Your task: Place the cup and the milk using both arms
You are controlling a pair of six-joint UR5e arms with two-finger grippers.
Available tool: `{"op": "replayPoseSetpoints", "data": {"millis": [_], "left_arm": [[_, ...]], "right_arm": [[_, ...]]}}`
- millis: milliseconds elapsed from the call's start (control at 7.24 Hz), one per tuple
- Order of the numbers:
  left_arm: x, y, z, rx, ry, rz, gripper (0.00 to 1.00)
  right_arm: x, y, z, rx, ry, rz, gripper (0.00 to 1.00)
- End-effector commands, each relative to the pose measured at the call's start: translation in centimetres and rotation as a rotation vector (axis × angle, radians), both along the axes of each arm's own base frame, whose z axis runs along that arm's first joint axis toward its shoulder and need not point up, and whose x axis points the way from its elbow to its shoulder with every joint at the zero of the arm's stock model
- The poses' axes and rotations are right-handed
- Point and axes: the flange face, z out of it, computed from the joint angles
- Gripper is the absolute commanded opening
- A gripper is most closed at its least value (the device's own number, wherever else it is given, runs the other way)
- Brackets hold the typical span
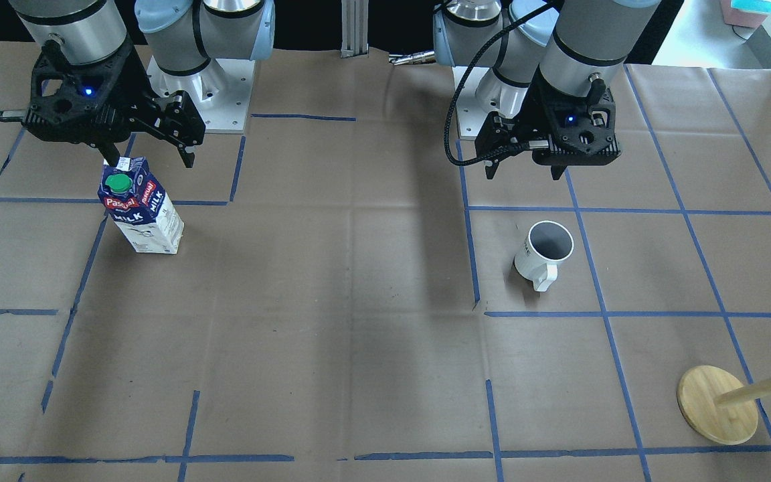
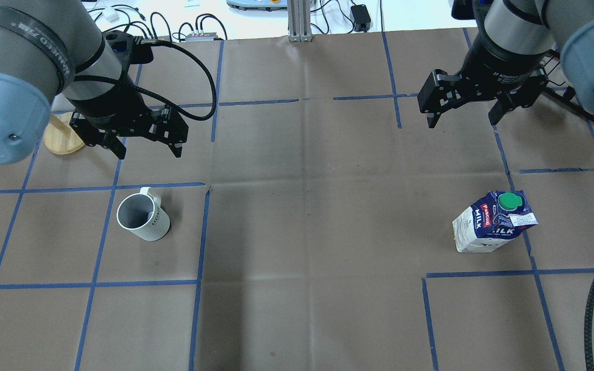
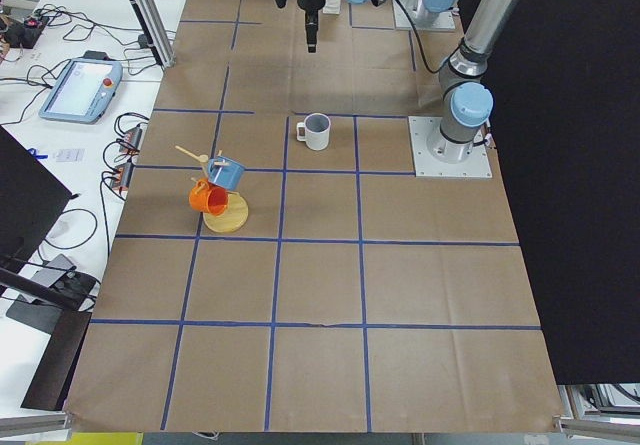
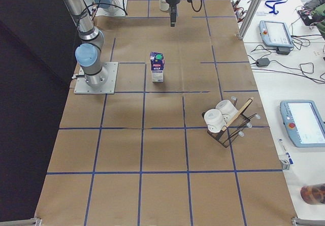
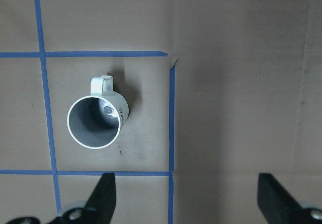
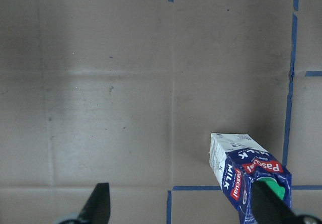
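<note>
The white cup (image 2: 142,217) stands upright on the brown paper, left of centre, its handle pointing away from the robot; it also shows in the front view (image 1: 545,254) and the left wrist view (image 5: 98,121). My left gripper (image 2: 148,149) hangs open and empty above and beyond it. The milk (image 2: 493,222) stands upright on the right, green cap on top; it shows in the front view (image 1: 141,209) and the right wrist view (image 6: 246,171). My right gripper (image 2: 461,122) is open and empty, raised, beyond the carton.
A wooden mug tree (image 1: 717,404) with a blue and an orange mug stands beyond the cup near the left gripper; its base shows overhead (image 2: 62,136). A black wire rack with white cups (image 4: 223,122) stands on the right side. Blue tape lines grid the table.
</note>
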Motion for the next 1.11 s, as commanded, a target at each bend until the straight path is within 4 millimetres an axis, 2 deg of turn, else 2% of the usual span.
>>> {"op": "replayPoseSetpoints", "data": {"millis": [0,138,276,415,553,967], "left_arm": [[4.4,0.0,-2.4,0.031,-0.039,-0.073,0.99],[9.0,-0.3,-5.2,0.021,-0.031,-0.103,0.99],[11.7,0.9,-8.7,0.021,-0.028,-0.07,0.99],[12.9,2.4,-11.6,0.017,-0.024,-0.039,0.99],[13.6,3.5,-13.4,0.044,-0.017,-0.012,0.99],[13.6,2.4,-16.1,-0.003,0.049,-0.018,0.99]], "right_arm": [[0.0,0.0,0.0,0.001,0.001,0.002,1.0],[0.0,-0.1,-0.1,0.002,0.001,0.002,1.0],[0.0,0.0,0.0,-0.001,-0.001,0.002,1.0],[0.0,-0.1,-0.2,0.004,0.001,0.003,1.0],[0.0,-0.1,-0.1,0.002,0.001,0.005,1.0],[0.0,-0.1,-0.1,0.002,0.001,0.005,1.0]]}}
